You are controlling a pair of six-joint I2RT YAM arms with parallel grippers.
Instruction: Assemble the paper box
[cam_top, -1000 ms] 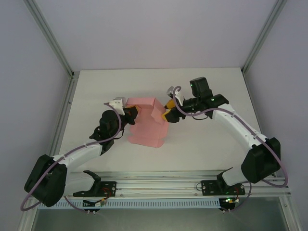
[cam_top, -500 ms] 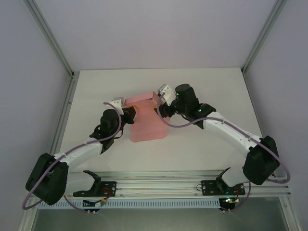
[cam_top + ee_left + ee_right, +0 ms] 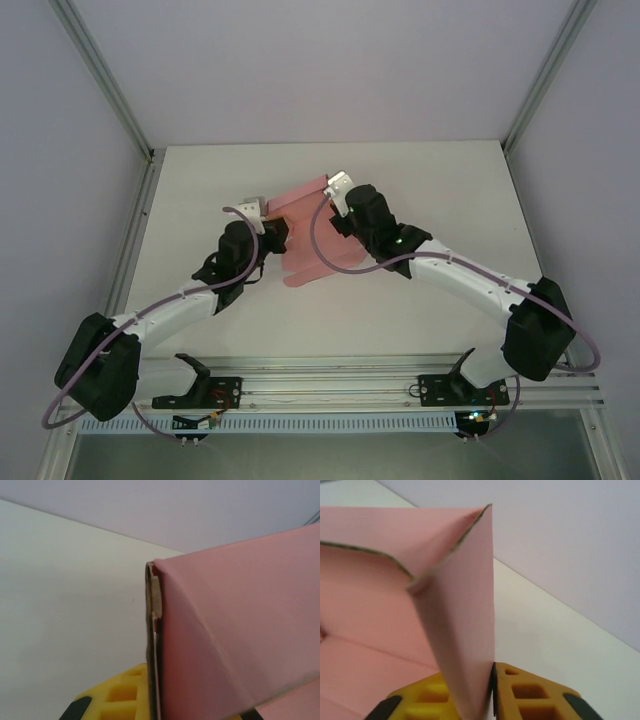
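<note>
Top external shows the paper box point(image 3: 318, 250), part-folded, at the middle of the bench point(image 3: 430, 180); the left pincer point(image 3: 159, 702) and right pincer point(image 3: 490, 695) are each clamped on its card edges.

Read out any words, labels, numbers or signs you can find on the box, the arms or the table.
No readable text anywhere.
box: plain pink card, no print in the top view or either wrist view.
left arm and right arm: no label legible; any marking is too small to make out.
table: plain white, no markings.
</note>
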